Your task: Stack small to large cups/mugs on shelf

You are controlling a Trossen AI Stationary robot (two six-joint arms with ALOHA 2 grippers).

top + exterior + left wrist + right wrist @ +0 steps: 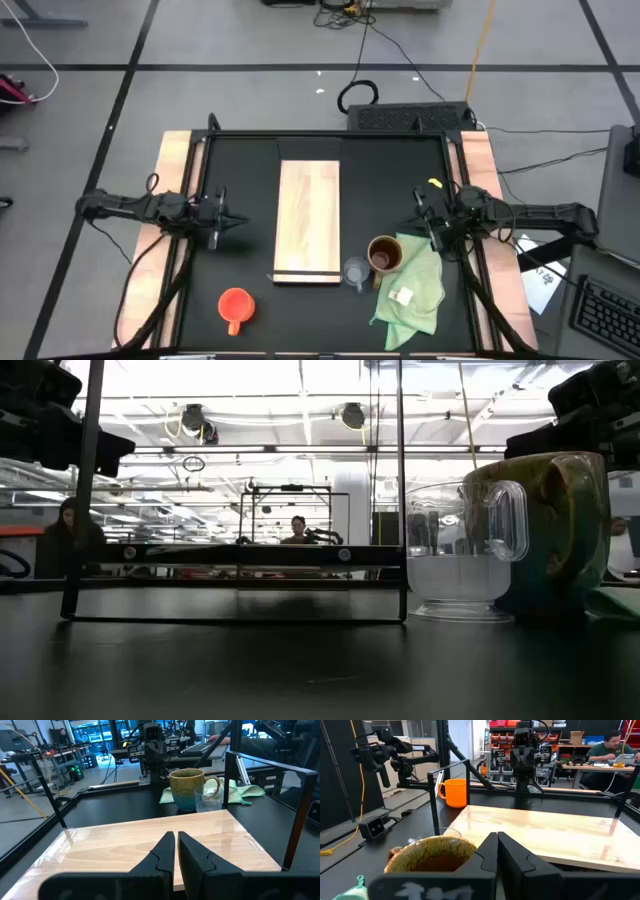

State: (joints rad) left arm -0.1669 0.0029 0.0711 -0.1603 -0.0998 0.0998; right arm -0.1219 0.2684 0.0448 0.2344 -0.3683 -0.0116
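Both jaws pressed together, gripping nothing, waiting at opposite surface edges: left gripper (232, 222), right gripper (424, 226). Shelf (309, 222) lying bare between. Brown mug (384, 253) and glass cup (357, 270) touching beside shelf's end; orange mug (236, 307) sitting apart, likely awaiting pickup.
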